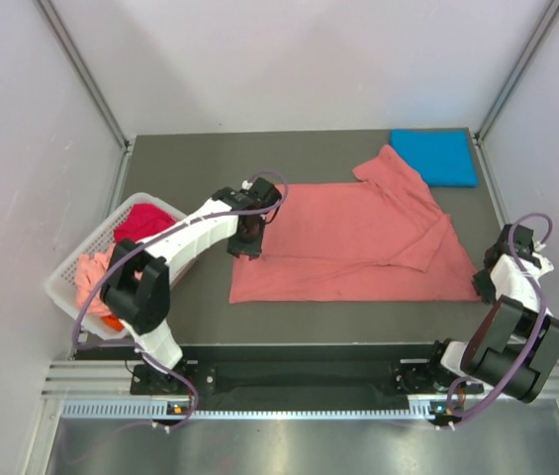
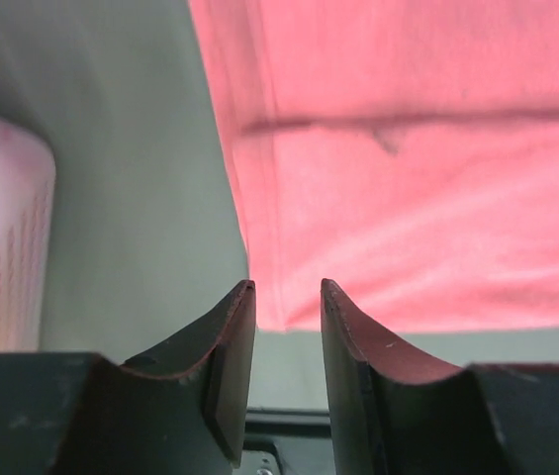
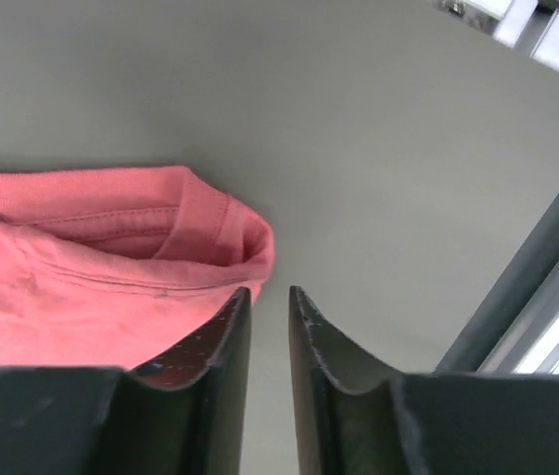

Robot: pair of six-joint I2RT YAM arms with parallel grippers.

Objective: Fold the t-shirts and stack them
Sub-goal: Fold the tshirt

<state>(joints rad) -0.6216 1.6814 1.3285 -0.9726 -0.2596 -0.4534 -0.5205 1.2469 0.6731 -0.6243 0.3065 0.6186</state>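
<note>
Far left, white slatted plastic basket [image 1: 61,284] overhangs the edge of the dark grey matte table [image 1: 200,178], with a magenta cloth t-shirt [image 1: 140,223] and an orange cloth t-shirt [image 1: 89,275] bunched inside. My left gripper [image 1: 244,247] [image 2: 288,297] is at the left hem of the salmon-pink cloth t-shirt [image 1: 358,242] – jaws narrowly apart, nothing between. That shirt lies flat mid-table, half folded. Bright blue folded cloth t-shirt [image 1: 435,156] at far right corner. My right gripper [image 1: 482,287] [image 3: 268,297] – narrow gap, empty, beside the shirt's right edge. Pale walls [image 1: 299,59] around.
</note>
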